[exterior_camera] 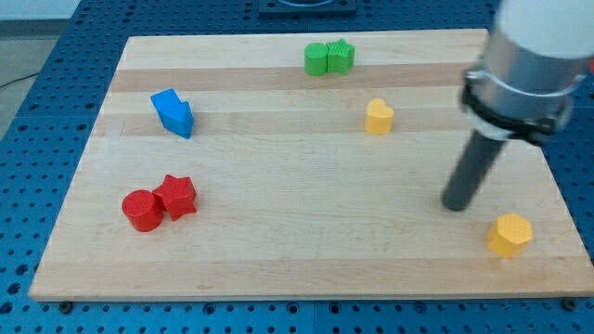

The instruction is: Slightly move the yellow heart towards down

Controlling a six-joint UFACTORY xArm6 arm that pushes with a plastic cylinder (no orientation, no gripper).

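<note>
The yellow heart (378, 117) sits on the wooden board (278, 241) right of centre, toward the view's top. My tip (456, 206) rests on the board to the lower right of the heart, well apart from it. A yellow hexagon (510, 234) lies just to the lower right of my tip, not touching it.
A green cylinder (316, 58) and a green star (341, 56) touch near the view's top edge. Two blue blocks (173, 112) touch at the upper left. A red cylinder (142, 210) and a red star (175, 196) touch at the lower left.
</note>
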